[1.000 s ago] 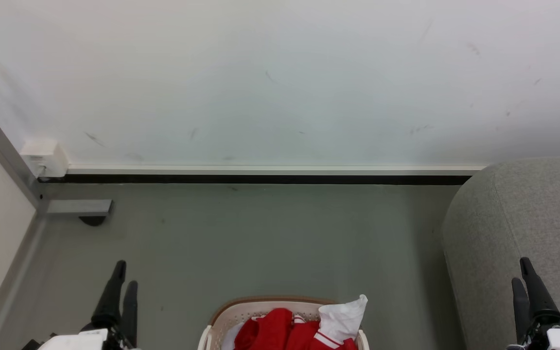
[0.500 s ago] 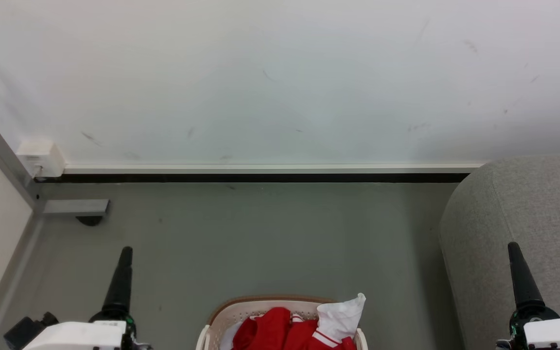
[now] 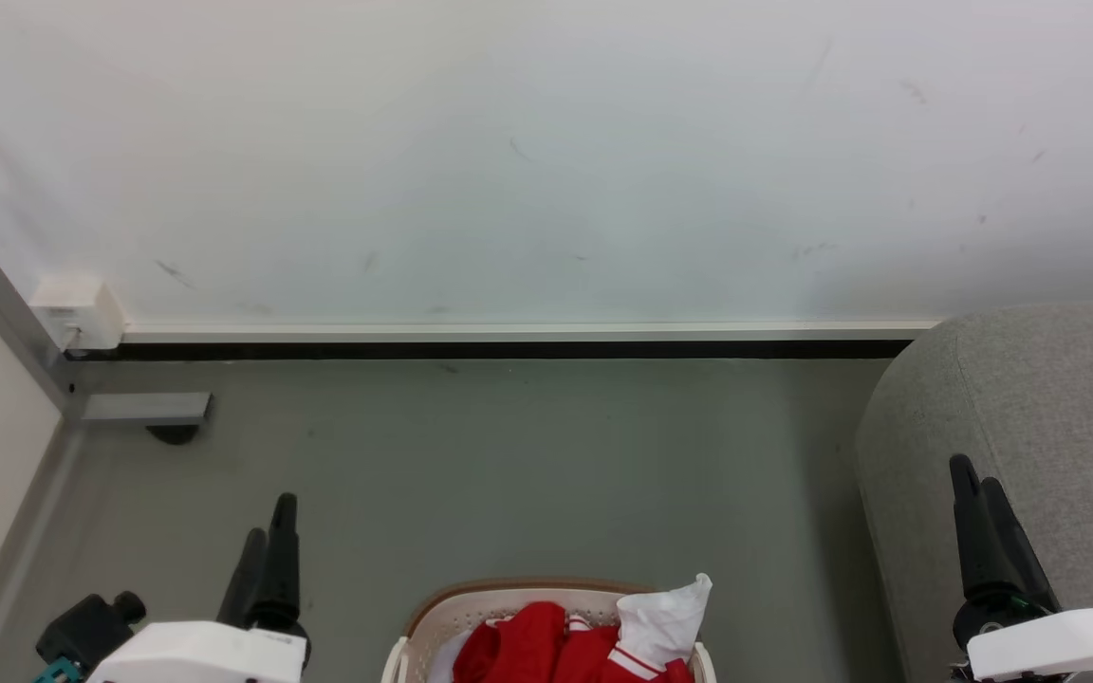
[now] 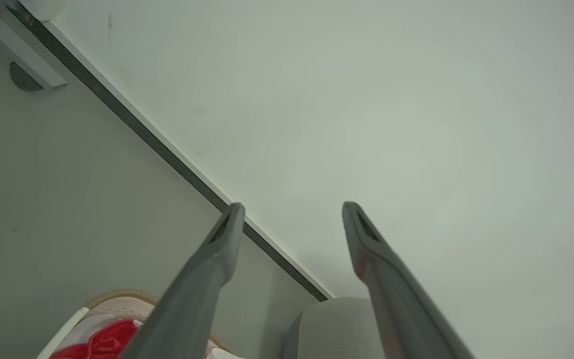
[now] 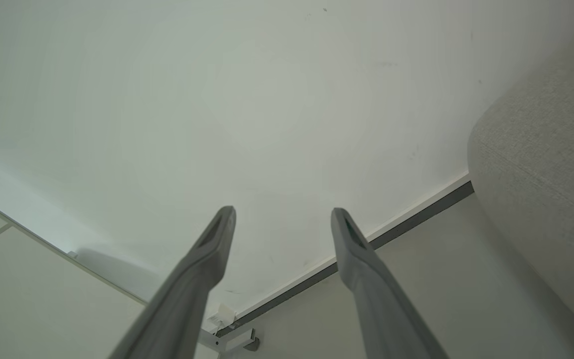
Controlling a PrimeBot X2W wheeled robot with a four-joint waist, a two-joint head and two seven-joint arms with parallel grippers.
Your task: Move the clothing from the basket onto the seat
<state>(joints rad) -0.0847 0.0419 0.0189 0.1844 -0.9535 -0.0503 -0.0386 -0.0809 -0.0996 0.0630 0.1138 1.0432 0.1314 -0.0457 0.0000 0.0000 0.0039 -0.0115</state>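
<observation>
One basket [image 3: 437, 617] stands on the grey floor [image 3: 509, 455], well back from the floor's edge along the wall [image 3: 546, 161]. Its near part is cut off by the bottom of the head view. The clothing [image 3: 527, 640] lies inside it: a crumpled red heap with white striped trim, and one white piece [image 3: 665, 617] poking up above the rim on the basket's right side. How many garments make up the heap is hard to tell, perhaps two.

One seat [image 3: 1030, 398], light grey with a rounded corner, stands at the floor's right edge with its far end against the wall. It is apart from the basket, with bare floor between them.

There are two grippers, each with two dark fingers. The left gripper [image 4: 292, 209] hangs over the floor to the basket's left, fingers spread apart, with wall showing in the gap. The right gripper [image 5: 282, 212] hangs before the seat's corner, its fingers likewise apart.

In the floor's far-left corner sit one grey metal bracket [image 3: 143, 408] and, on the wall just above, one small white box [image 3: 77, 308].
</observation>
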